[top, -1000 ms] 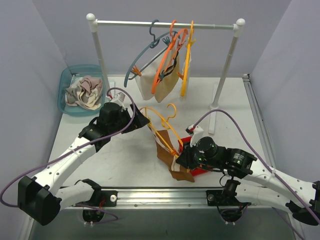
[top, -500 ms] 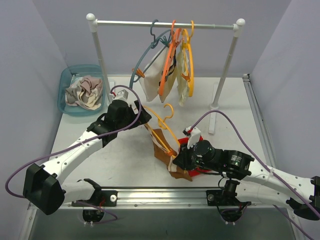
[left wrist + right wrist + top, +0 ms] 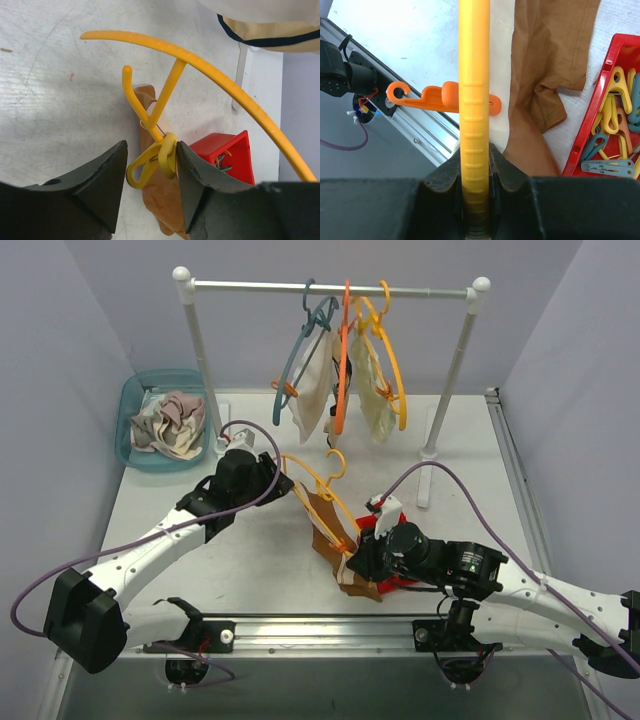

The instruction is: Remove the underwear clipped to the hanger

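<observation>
A yellow hanger (image 3: 322, 488) lies tilted over the table, and my right gripper (image 3: 353, 562) is shut on its bar (image 3: 474, 75). Brown underwear (image 3: 328, 532) with a white waistband hangs from it, held by a yellow clothespin (image 3: 156, 159) and an orange clothespin (image 3: 436, 97). My left gripper (image 3: 151, 165) straddles the yellow clothespin. Its right finger touches the pin, and a sliver of gap shows at the left finger. Cream and off-white underwear (image 3: 312, 390) hangs clipped to hangers on the rack (image 3: 330, 285).
A red tray (image 3: 390, 512) of loose clothespins sits just right of the brown piece, close to my right gripper. A teal basin (image 3: 130, 400) at the back left holds several crumpled pieces. The rack's posts stand at the back.
My left gripper moved down at the yellow hanger and its jaws narrowed around the yellow clothespin. The hangers on the rack swung. The right gripper kept its hold.
</observation>
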